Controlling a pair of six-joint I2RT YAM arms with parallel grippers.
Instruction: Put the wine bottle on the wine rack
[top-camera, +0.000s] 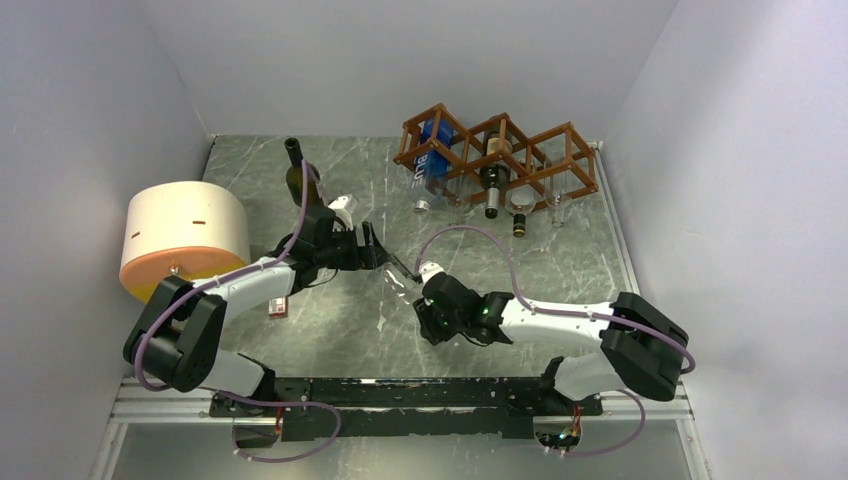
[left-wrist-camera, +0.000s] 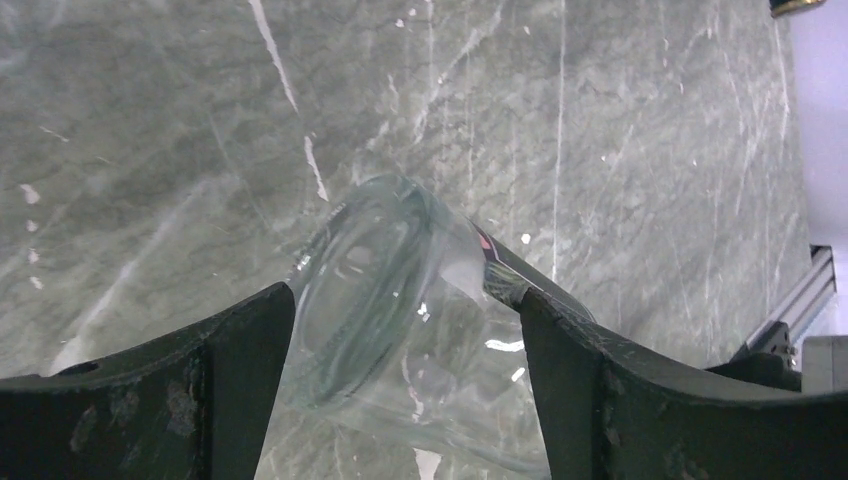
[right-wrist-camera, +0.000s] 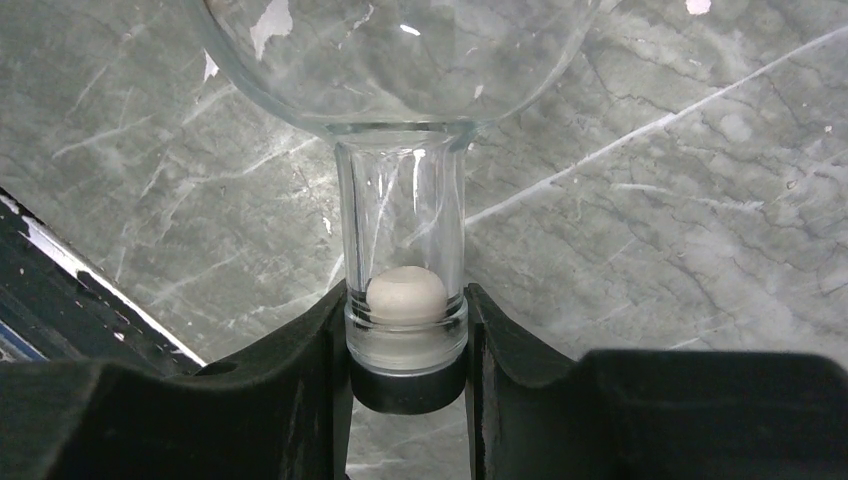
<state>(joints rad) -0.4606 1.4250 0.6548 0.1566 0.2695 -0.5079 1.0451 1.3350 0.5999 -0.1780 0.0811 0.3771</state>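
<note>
Cream drum (top-camera: 185, 230); reddish tag (top-camera: 277, 306), perhaps

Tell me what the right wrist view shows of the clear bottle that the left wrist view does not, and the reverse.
Only the right wrist view: the clear bottle seen from its narrow neck, with a pale stopper inside, and the right gripper shut on the neck's end. Only the left wrist view: the bottle's wide round base, between the open fingers of the left gripper, and a metal rail at the right edge. Both: the same clear glass bottle with the grey marble table behind it.
</note>
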